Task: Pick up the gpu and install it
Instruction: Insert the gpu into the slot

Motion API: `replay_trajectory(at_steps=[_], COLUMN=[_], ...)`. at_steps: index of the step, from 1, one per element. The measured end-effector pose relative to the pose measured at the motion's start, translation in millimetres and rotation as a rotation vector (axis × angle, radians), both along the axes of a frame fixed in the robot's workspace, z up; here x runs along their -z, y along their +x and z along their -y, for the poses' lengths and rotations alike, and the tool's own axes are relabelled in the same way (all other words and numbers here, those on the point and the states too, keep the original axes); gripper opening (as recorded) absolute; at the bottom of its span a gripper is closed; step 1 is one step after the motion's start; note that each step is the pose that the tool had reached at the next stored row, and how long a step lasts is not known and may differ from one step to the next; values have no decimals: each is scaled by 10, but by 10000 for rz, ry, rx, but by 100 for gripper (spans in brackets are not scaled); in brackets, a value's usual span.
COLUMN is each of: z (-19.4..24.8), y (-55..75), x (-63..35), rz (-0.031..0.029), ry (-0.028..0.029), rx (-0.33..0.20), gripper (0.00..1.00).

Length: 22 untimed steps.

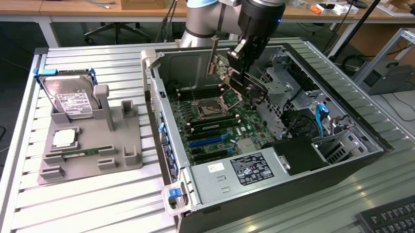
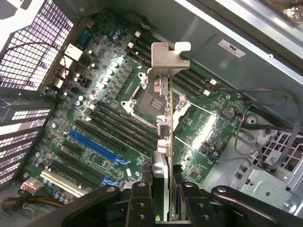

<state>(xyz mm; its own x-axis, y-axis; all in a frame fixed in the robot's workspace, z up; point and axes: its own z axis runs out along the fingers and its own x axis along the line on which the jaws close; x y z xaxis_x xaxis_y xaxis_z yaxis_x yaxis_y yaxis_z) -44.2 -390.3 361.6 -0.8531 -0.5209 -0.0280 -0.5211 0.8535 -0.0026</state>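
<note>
As tool (image 2: pixel 165 196) clamps it, gpu (image 2: pixel 164 75) above motherboard (image 2: pixel 102 101)

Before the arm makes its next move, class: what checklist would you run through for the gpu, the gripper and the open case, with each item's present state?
1. gpu clamped in the gripper: ok.
2. gpu inside the open case, above the motherboard: ok.
3. gpu seated in a slot: not ok, it hangs clear of the motherboard.
4. Long blue slot free of cables: ok.
5. gpu's lower edge lined up with a slot: not ok.
</note>
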Motion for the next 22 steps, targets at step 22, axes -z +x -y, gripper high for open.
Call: replay_trajectory(at_steps=[22], z=[0], y=[0], x=[13], rz=[0], ry=[0], rx=[-566], gripper=[27])
